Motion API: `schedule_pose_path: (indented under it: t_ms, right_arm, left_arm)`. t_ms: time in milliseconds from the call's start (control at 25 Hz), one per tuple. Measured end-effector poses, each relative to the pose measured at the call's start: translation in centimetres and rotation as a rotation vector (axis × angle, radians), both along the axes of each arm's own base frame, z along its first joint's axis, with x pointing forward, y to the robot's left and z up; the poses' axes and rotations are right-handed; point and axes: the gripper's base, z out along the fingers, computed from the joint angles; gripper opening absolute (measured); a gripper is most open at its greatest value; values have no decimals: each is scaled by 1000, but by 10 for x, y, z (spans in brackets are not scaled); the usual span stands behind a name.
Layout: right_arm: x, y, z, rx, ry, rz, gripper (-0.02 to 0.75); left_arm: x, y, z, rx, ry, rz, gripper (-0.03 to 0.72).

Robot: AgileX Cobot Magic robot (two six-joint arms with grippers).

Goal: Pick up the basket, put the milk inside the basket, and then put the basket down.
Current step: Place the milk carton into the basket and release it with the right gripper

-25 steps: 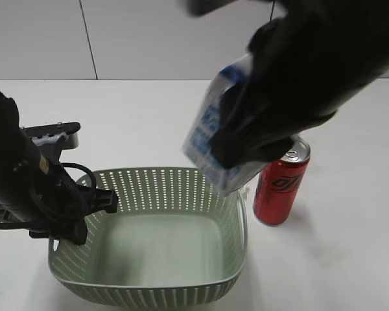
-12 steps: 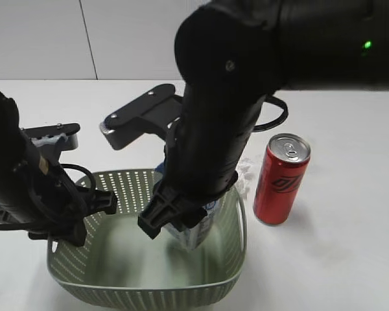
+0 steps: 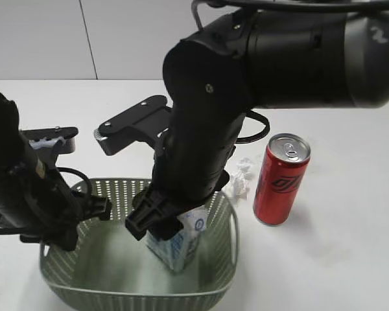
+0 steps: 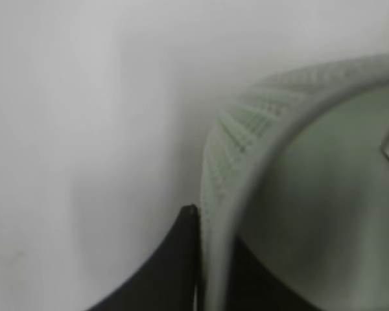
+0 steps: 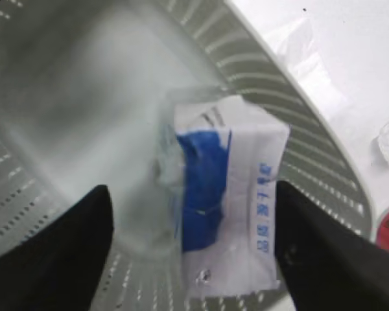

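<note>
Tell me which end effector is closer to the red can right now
Right. The right end effector is inside the basket around the milk, just left of the can. The left end effector grips the basket's far left wall.

Small blue print on the milk is too blurred to read.

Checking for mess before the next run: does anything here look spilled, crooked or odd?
Nothing is spilled. The milk leans tilted inside the basket, not upright. The right pincer hangs open around it. Crumpled white scraps lie on the table between the basket and the red can.
</note>
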Motion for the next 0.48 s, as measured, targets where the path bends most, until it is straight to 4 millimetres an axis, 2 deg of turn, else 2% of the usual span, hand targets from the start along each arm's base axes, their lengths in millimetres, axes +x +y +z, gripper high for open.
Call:
schedule_pose_path:
  t_ms: [80, 280, 360, 480]
  right_arm:
    - [0, 0, 0, -2, 0, 3, 617]
    - [-1, 0, 3, 8, 7, -2, 626]
    - [-2, -1, 12, 28, -6, -2, 626]
    - [-6, -7, 39, 84, -47, -1, 626]
  left_arm:
    - [-1, 2, -3, 19, 15, -3, 7]
    - [-3, 4, 3, 16, 6, -6, 6]
    - [-4, 4, 8, 2, -14, -6, 6]
    - [-5, 5, 16, -15, -38, -6, 6]
